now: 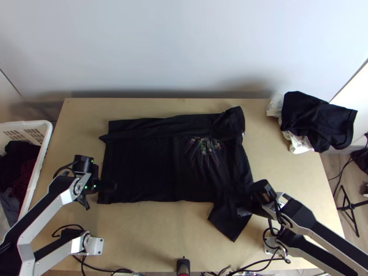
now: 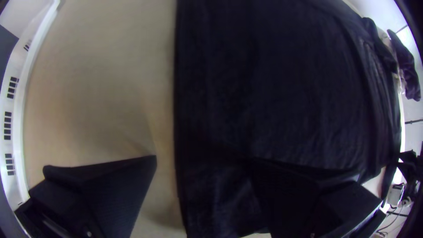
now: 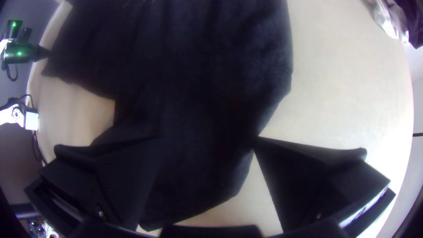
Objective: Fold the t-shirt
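The black t-shirt (image 1: 147, 165) lies spread across the middle of my table (image 1: 147, 234), its hem to the left. A long strip along the far side looks folded over, with a bunched lump at its right end; the colourful print (image 1: 204, 146) faces up, and one sleeve (image 1: 230, 223) points toward the near side. My left gripper (image 1: 99, 195) is at the hem's near corner, fingers wide, straddling the edge. My right gripper (image 1: 246, 207) is at the sleeve, fingers wide too, cloth between them unpinched. At the left, a white basket (image 1: 27, 123) contains dark clothes (image 1: 20, 156). Far right, dark cloth (image 1: 313, 119) lies over a plastic bag (image 1: 299, 142).
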`<state>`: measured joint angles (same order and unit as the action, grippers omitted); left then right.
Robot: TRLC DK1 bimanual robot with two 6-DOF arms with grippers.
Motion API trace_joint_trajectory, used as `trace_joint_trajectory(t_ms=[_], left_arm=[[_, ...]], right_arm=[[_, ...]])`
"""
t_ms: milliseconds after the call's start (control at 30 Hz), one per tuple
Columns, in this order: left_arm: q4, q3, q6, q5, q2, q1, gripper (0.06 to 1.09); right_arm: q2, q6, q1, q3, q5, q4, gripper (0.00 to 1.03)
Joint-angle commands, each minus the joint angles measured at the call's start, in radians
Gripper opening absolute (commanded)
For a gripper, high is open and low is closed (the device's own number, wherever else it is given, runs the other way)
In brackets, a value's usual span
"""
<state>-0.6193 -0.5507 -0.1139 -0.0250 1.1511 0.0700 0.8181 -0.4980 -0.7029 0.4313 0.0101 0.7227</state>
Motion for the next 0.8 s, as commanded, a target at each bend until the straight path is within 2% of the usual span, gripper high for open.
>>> trace_joint_trajectory(t_ms=[0,267,300,333,367,400,433,467,767], left_arm=[[-0.066,-0.015,-0.018,-0.006,0.006,0.093,1.03],[-0.134,-0.026,-0.015,-0.004,0.006,0.129,1.03],[-0.135,-0.026,-0.015,-0.004,0.006,0.129,0.97],[-0.135,-0.028,-0.013,-0.004,0.006,0.129,0.88],[-0.135,-0.028,-0.012,-0.004,0.006,0.129,0.73],[-0.135,-0.029,-0.006,-0.004,0.004,0.129,0.51],[-0.135,-0.032,-0.001,-0.004,-0.001,0.129,0.27],[-0.132,-0.037,0.000,-0.004,-0.004,0.128,0.10],[-0.126,-0.118,-0.006,-0.006,-0.060,0.099,0.10]], right_arm=[[0.006,0.001,-0.001,-0.003,-0.004,-0.014,0.89],[0.007,0.012,-0.001,-0.022,-0.006,-0.020,0.88],[0.010,0.012,0.000,-0.020,-0.004,-0.028,0.83],[0.012,0.012,0.008,-0.019,-0.004,-0.039,0.71],[0.012,0.015,0.011,-0.016,-0.002,-0.046,0.54],[0.010,0.029,0.013,-0.011,0.013,-0.054,0.29],[0.004,0.047,0.016,-0.008,0.018,-0.068,0.21],[0.001,0.062,0.017,-0.006,0.018,-0.092,0.20],[0.024,0.139,0.019,0.089,0.021,-0.180,0.04]])
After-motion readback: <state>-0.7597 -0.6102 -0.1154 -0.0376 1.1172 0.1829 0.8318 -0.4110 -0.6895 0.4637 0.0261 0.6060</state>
